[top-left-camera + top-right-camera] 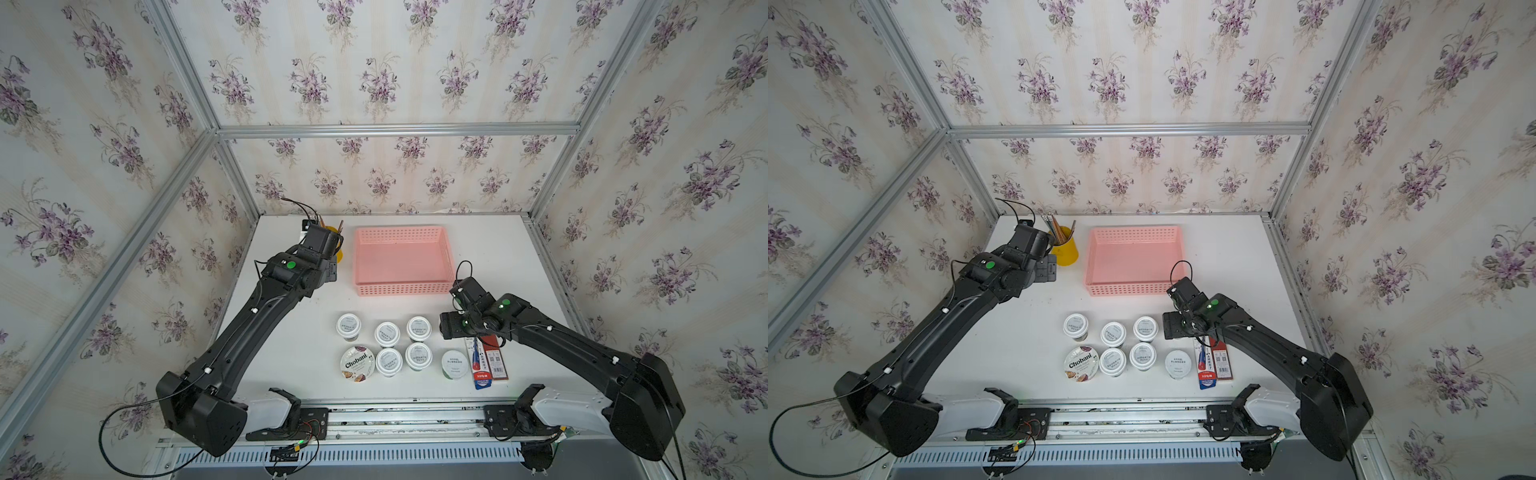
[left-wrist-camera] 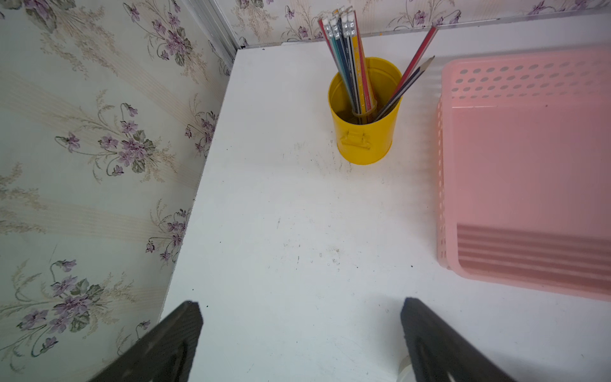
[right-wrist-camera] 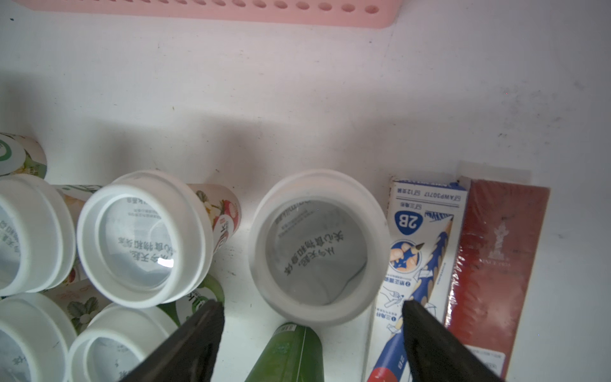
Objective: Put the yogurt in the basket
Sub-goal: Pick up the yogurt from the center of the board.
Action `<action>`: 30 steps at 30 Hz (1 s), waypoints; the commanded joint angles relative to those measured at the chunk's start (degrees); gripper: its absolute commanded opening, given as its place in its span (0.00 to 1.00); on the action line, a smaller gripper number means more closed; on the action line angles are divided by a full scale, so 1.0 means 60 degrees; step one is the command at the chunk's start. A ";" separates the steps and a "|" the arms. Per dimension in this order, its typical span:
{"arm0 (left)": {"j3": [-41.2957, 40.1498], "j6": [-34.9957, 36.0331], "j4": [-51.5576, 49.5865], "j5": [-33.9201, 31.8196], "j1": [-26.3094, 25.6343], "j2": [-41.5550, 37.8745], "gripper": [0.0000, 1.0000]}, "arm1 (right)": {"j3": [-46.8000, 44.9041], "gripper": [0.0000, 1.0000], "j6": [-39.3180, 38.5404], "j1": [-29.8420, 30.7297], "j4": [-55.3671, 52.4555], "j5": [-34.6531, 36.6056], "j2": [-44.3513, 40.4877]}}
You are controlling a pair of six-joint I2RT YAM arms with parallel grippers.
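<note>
Though both top views hide its fingers (image 3: pixel 198 330), right hand (image 3: pixel 311 302) spread over yogurt (image 3: pixel 315 251), left hand (image 2: pixel 301 301) released

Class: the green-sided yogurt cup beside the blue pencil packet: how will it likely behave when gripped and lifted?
Probably soft at the top: the green-sided yogurt cup has a thin rim round its flat lid. It might tip if nudged, as its body looks narrower than that rim. The blue pencil packet lies close beside it and may get dragged.

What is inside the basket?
Nothing: the basket shows a bare floor in both top views. Its near wall hides a thin strip. The yogurt cups stand outside.
</note>
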 commanded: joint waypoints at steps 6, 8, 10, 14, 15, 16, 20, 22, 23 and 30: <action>0.0073 0.0103 -0.0184 0.0305 0.0000 0.0103 0.99 | 0.0121 0.77 -0.0286 0.0054 0.0356 0.0171 0.0645; 0.0066 0.0110 -0.0161 0.0304 0.0006 0.0123 0.99 | 0.0169 0.75 -0.0344 0.0054 0.0402 0.0228 0.0762; 0.0088 0.0127 -0.0183 0.0331 0.0011 0.0151 0.99 | 0.0249 0.74 -0.0408 0.0052 0.0428 0.0325 0.0887; 0.0088 0.0163 -0.0146 0.0435 -0.0002 0.0197 0.99 | 0.0432 0.72 -0.0527 0.0055 0.0485 0.0485 0.1157; 0.0103 0.0177 -0.0144 0.0454 0.0016 0.0209 0.99 | 0.0483 0.72 -0.0569 0.0055 0.0479 0.0534 0.1241; 0.0116 0.0191 -0.0151 0.0480 0.0003 0.0219 0.99 | 0.0533 0.72 -0.0624 0.0055 0.0470 0.0600 0.1325; 0.0126 0.0191 -0.0187 0.0508 0.0006 0.0212 0.99 | 0.0734 0.74 -0.0815 0.0054 0.0307 0.0715 0.1486; 0.0118 0.0185 -0.0188 0.0533 -0.0002 0.0191 0.99 | 0.0827 0.78 -0.0913 0.0055 0.0219 0.0654 0.1425; 0.0105 0.0189 -0.0197 0.0539 0.0009 0.0185 0.99 | 0.0884 0.80 -0.0950 0.0053 0.0194 0.0640 0.1392; 0.0115 0.0183 -0.0176 0.0655 0.0012 0.0161 0.99 | 0.1292 0.85 -0.1169 0.0054 0.0097 0.0397 0.1507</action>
